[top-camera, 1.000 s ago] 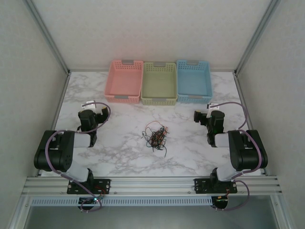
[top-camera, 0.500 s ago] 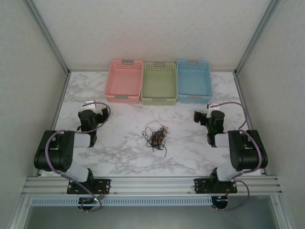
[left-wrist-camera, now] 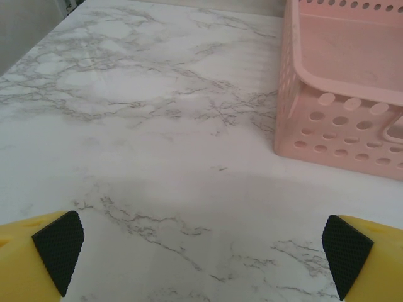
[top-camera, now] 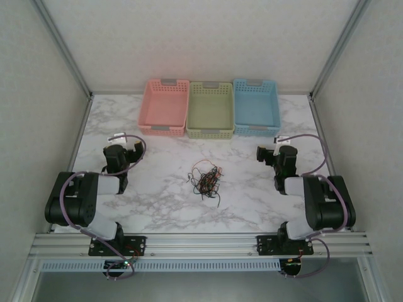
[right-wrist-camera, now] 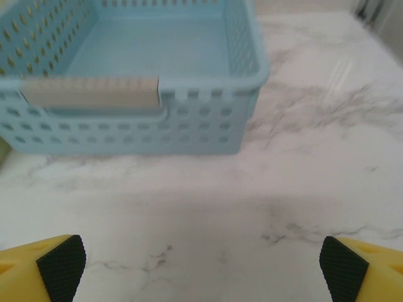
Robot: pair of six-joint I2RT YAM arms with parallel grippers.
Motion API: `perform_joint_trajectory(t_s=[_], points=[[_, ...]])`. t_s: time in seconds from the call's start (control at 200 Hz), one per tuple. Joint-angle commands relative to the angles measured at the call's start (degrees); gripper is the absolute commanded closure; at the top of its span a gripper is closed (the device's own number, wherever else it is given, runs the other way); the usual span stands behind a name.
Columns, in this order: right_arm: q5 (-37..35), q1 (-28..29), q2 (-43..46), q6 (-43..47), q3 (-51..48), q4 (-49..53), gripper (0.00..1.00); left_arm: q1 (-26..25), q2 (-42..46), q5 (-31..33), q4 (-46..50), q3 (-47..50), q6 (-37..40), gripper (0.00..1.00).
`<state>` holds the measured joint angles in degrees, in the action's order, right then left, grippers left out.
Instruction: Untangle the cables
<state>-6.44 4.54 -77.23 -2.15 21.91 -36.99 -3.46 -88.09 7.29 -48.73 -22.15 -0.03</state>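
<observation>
The cables [top-camera: 206,178] lie as a small tangle of thin black, red and orange wires on the marble table, midway between the two arms. My left gripper [top-camera: 123,150] rests low at the left, well apart from the bundle. In the left wrist view its jaws stand wide open [left-wrist-camera: 201,255] over bare marble. My right gripper [top-camera: 272,155] sits at the right of the bundle, also apart from it. Its yellow fingers with black pads [right-wrist-camera: 62,264] are spread wide, with nothing between them [right-wrist-camera: 201,267].
Three baskets stand in a row at the back: pink [top-camera: 165,107], green [top-camera: 210,109] and blue [top-camera: 255,106]. The pink basket [left-wrist-camera: 343,88] is ahead of the left gripper, the blue basket [right-wrist-camera: 135,82] ahead of the right. Frame posts line the table's sides.
The right arm's base link has shifted slightly to the right. The cables and the left arm have not moved.
</observation>
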Motion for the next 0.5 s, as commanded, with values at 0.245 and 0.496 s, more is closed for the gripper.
perform_joint_trajectory(t_s=[0.245,0.496], points=[[-11.0,0.2,24.8,-25.2,11.5,35.2,0.01,-6.0,22.1,13.4,21.8,-4.4,-5.4,0.0],[10.2,0.2,22.5,-34.0,20.3,52.7,0.08,-3.3,34.4,8.4,44.1,-7.6,-42.0,0.0]])
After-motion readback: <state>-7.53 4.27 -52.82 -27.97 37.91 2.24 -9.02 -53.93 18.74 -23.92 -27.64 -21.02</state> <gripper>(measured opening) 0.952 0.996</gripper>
